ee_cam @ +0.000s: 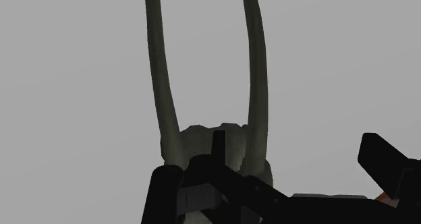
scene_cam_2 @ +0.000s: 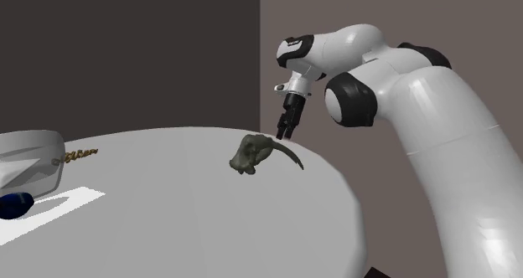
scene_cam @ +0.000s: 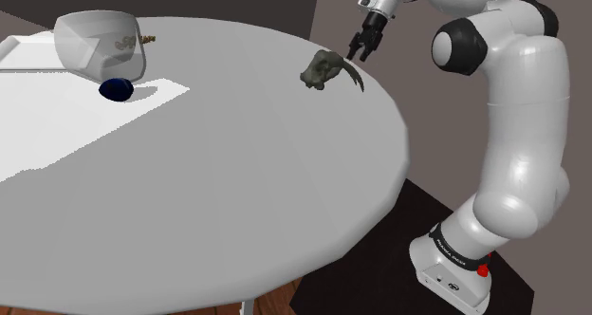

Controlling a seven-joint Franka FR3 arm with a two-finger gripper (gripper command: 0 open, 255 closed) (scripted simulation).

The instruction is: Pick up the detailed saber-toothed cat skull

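Olive long-fanged skull [scene_cam: 325, 69] on round worktop [scene_cam: 237, 171]; black hand [scene_cam: 360, 52] just beside skull, fingers apart, empty.

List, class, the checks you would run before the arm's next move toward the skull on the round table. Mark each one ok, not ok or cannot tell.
1. Skull lies on the table, near the edge by the arm: ok.
2. End effector open: ok.
3. End effector centred over the skull: not ok; it hangs above it and to one side.
4. Skull free of neighbours: ok; the white container and the dark blue object sit far across the table.
5. Skull gripped: not ok.
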